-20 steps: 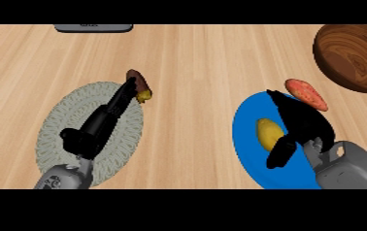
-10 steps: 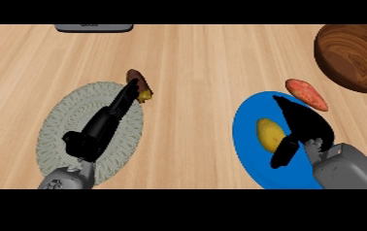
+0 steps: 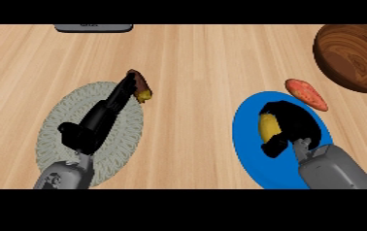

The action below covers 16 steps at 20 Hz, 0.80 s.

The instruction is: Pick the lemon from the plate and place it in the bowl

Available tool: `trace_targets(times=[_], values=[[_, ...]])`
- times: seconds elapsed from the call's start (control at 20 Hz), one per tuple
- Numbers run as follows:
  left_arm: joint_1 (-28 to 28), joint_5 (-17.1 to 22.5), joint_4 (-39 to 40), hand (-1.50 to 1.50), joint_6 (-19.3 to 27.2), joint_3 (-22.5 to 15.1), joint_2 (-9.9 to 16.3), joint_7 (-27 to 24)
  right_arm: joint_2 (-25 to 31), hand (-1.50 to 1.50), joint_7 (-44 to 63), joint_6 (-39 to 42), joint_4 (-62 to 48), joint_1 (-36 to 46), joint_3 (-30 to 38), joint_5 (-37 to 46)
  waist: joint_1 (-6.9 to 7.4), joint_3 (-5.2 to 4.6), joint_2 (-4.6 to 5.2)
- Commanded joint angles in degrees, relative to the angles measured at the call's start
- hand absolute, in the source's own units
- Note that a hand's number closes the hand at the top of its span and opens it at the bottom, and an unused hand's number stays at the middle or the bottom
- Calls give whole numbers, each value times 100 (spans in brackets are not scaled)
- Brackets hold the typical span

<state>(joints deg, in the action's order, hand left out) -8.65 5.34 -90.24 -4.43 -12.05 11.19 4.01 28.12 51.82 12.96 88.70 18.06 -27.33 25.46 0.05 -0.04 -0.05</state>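
The yellow lemon (image 3: pixel 268 127) lies on the blue plate (image 3: pixel 247 147) at the lower right. My right hand (image 3: pixel 295 123) is over the plate, its fingers curled round the lemon's top and right side and its thumb below it, hiding part of the fruit. The dark wooden bowl (image 3: pixel 345 55) stands at the upper right edge, partly cut off. My left hand (image 3: pixel 100 118) stretches open across a grey woven mat (image 3: pixel 122 147) at the lower left.
A red-orange vegetable (image 3: pixel 307 94) lies at the plate's upper right rim, between the plate and the bowl. A brown and yellow item (image 3: pixel 142 90) sits at the left hand's fingertips. A dark grey object (image 3: pixel 93 27) is at the counter's top edge.
The right hand's fingers have curled in round the lemon, and its forearm has shifted slightly further onto the plate. The left hand has moved slightly.
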Motion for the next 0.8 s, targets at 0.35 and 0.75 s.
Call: trace_targets(times=[0.35, 0.75], values=[[44, -227, 291, 0, -327, 266, -252, -146, -514, 150, -296, 302, 182, -133, 565, 1122, -13, 3, 4], [188, -282, 68, 0, -118, 42, -312, -65, 1896, 150, -5137, 1030, 1328, -133, -474, 798, -85, 37, -35]])
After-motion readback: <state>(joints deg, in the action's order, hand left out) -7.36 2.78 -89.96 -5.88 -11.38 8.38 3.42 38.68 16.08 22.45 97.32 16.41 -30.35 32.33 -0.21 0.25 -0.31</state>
